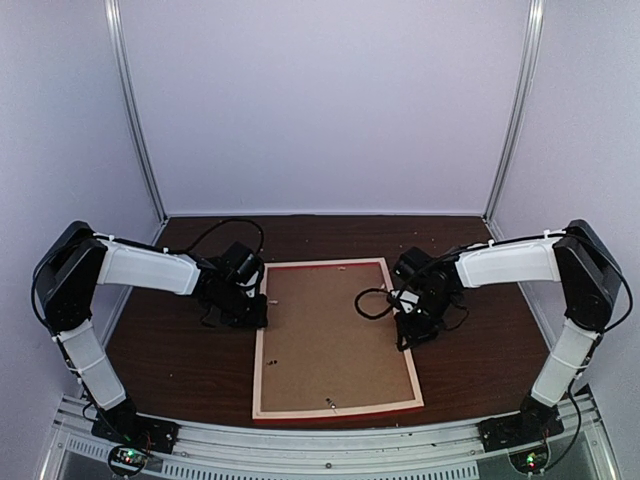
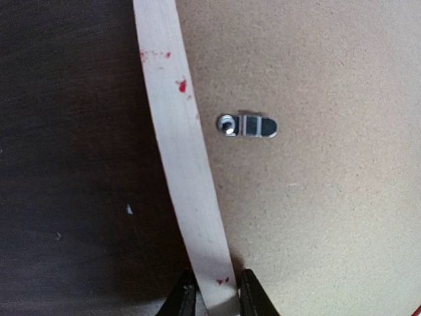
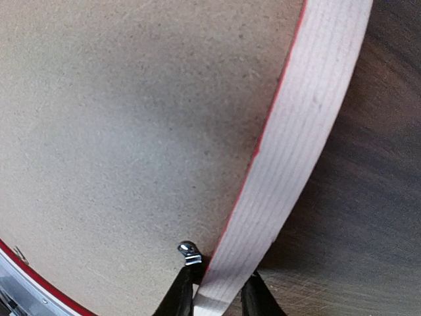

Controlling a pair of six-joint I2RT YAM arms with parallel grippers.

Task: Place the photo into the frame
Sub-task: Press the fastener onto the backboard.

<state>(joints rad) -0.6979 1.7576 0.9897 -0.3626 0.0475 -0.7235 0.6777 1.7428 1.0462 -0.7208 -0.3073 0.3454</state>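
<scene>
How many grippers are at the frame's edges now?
2. The left gripper straddles the left rail of the frame; the right gripper straddles its right rail.

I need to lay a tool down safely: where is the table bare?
The table is bare in the far strip behind the frame and beside its near left and right corners. It is crowded along both side rails, where the left gripper and right gripper clamp it.

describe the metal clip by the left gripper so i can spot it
The frame lies back-up in the middle of the dark table, a brown backing board filling it. Follow the pale rail the left gripper grips: just inboard on the board lies a small oblong silver clip, the only shiny thing there.
</scene>
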